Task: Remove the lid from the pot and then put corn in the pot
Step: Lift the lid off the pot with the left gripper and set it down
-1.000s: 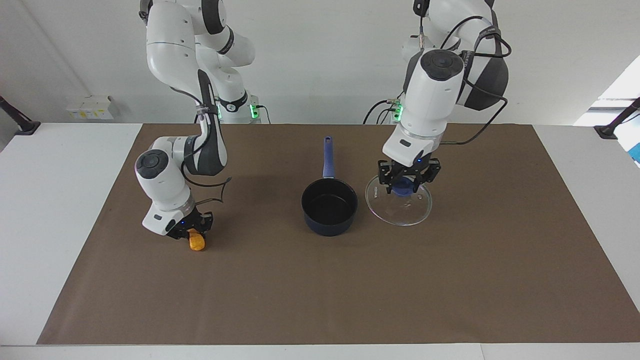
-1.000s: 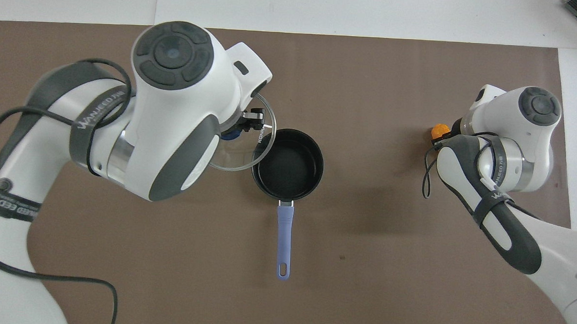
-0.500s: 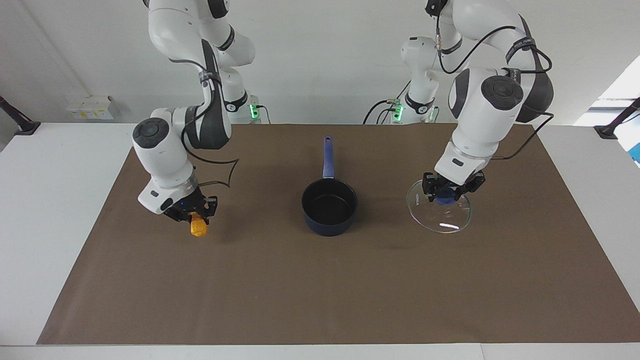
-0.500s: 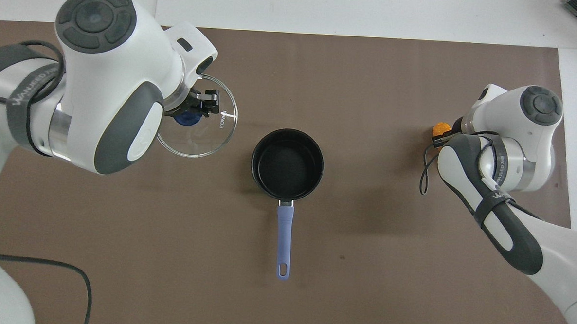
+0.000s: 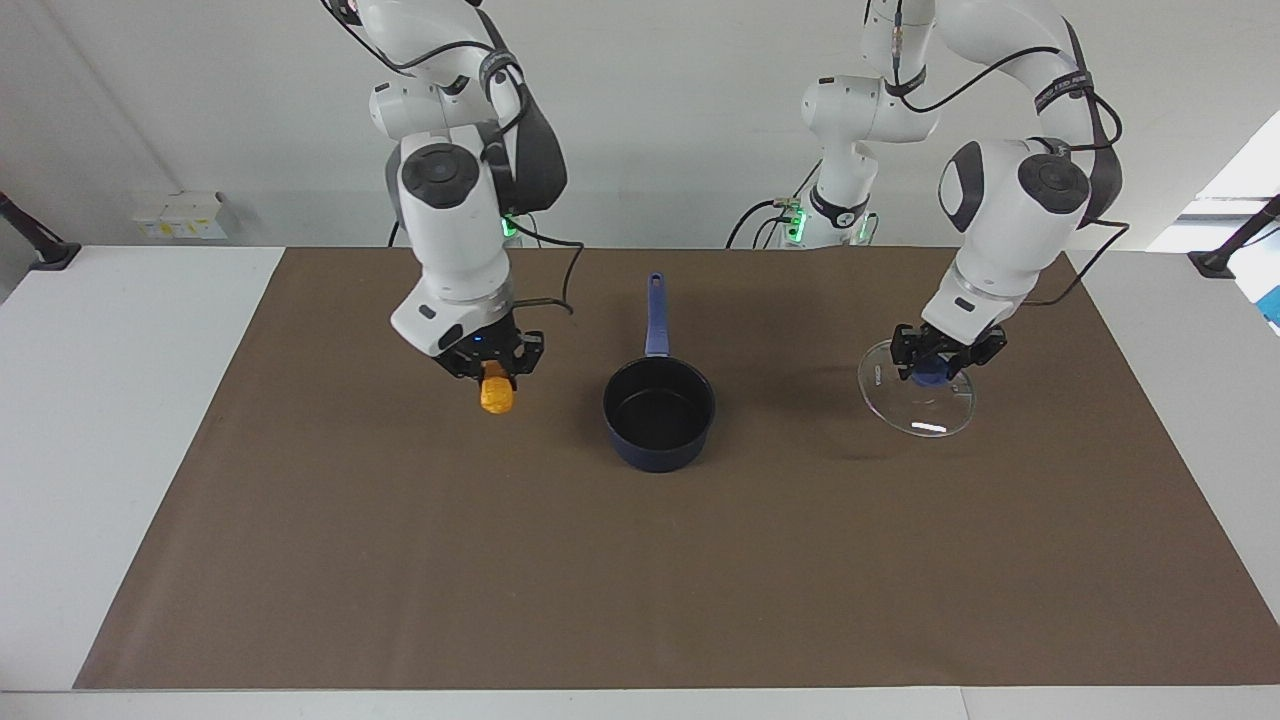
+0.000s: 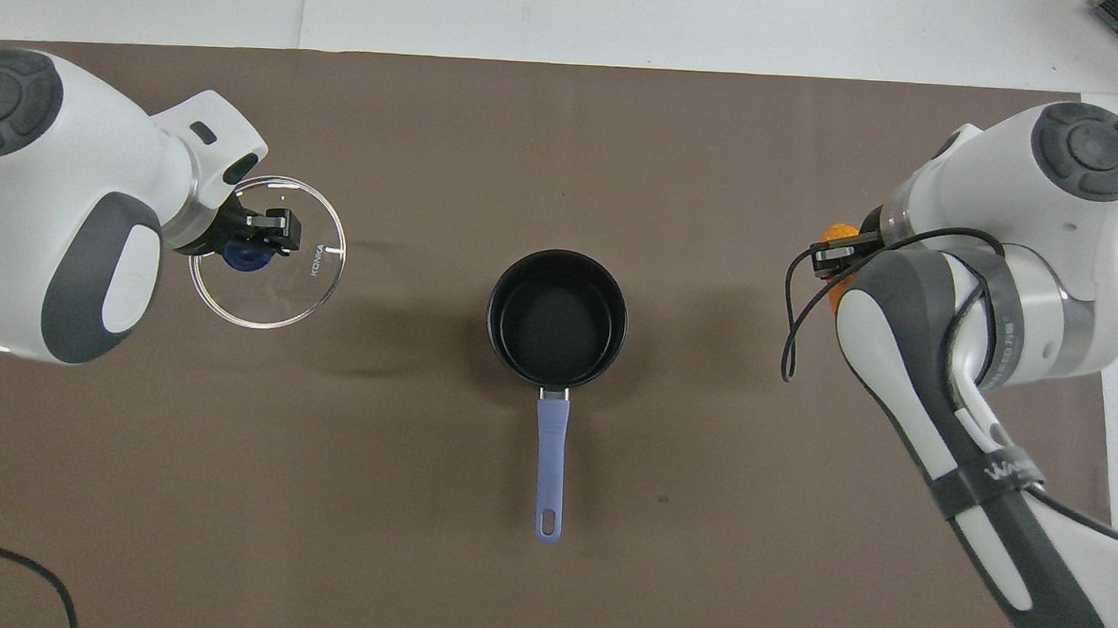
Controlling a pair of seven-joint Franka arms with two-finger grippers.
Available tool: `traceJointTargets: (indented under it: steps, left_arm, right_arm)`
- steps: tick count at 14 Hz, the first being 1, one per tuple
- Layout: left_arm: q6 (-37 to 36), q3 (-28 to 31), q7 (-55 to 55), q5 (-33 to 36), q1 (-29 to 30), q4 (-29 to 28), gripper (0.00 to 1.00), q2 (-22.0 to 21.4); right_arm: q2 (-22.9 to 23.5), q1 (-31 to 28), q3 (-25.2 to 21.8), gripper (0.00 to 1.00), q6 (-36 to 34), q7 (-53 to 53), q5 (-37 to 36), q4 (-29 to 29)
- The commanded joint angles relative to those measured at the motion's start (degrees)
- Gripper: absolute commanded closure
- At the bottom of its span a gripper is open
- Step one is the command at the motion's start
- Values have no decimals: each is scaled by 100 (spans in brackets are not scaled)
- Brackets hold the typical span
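Observation:
The dark blue pot [image 5: 658, 412] stands open in the middle of the brown mat, its long blue handle [image 5: 655, 315] pointing toward the robots; it also shows in the overhead view [image 6: 557, 319]. My right gripper [image 5: 493, 375] is shut on the yellow-orange corn [image 5: 496, 397] and holds it level in the air over the mat, beside the pot toward the right arm's end. In the overhead view only a bit of the corn [image 6: 843, 234] shows past the arm. My left gripper [image 5: 938, 368] is shut on the blue knob of the glass lid [image 5: 920, 405], held level over the mat toward the left arm's end [image 6: 266, 282].
The brown mat [image 5: 640, 560] covers most of the white table [image 5: 90, 420]. A small white box [image 5: 180, 215] sits by the wall at the right arm's end. Dark clamp arms [image 5: 35, 240] stand at both table ends.
My right gripper has lifted the corn off the mat and carried it toward the pot. My left gripper has carried the lid farther from the pot toward the left arm's end.

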Motion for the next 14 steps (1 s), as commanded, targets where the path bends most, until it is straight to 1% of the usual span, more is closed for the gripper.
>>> traceJointTargets:
  steps: [1, 2, 4, 6, 7, 8, 9, 10, 14]
  left_arm:
    - [231, -72, 792, 70, 573, -790, 100, -583]
    - [361, -64, 881, 70, 696, -1027, 100, -679]
    - [773, -64, 1232, 61, 960, -1484, 100, -750]
    - [1152, -64, 1330, 70, 1110, -1810, 100, -742]
    - [1301, -64, 1348, 70, 1119, -1916, 92, -724]
    - [1372, -64, 1348, 61, 1119, -1943, 75, -681]
    - [1373, -64, 1357, 70, 1128, -1917, 23, -663]
    - [1338, -64, 1400, 70, 1137, -1891, 0, -663]
    - [1294, -72, 1410, 61, 1076, -1716, 0, -584]
  right_arm:
    - [103, 261, -1, 100, -107, 204, 81, 190]
    - [129, 419, -1, 100, -116, 387, 177, 225]
    - [374, 805, -1, 100, 15, 809, 213, 357]
    - [672, 868, 77, 100, 86, 1012, 231, 708]
    - [752, 895, 200, 100, 182, 1117, 222, 761]
    - [797, 904, 218, 100, 357, 1249, 265, 753]
    - [814, 939, 227, 100, 550, 1320, 266, 692]
    - [858, 1026, 227, 100, 665, 1364, 266, 561]
    - [1052, 1106, 227, 100, 1078, 1452, 266, 385]
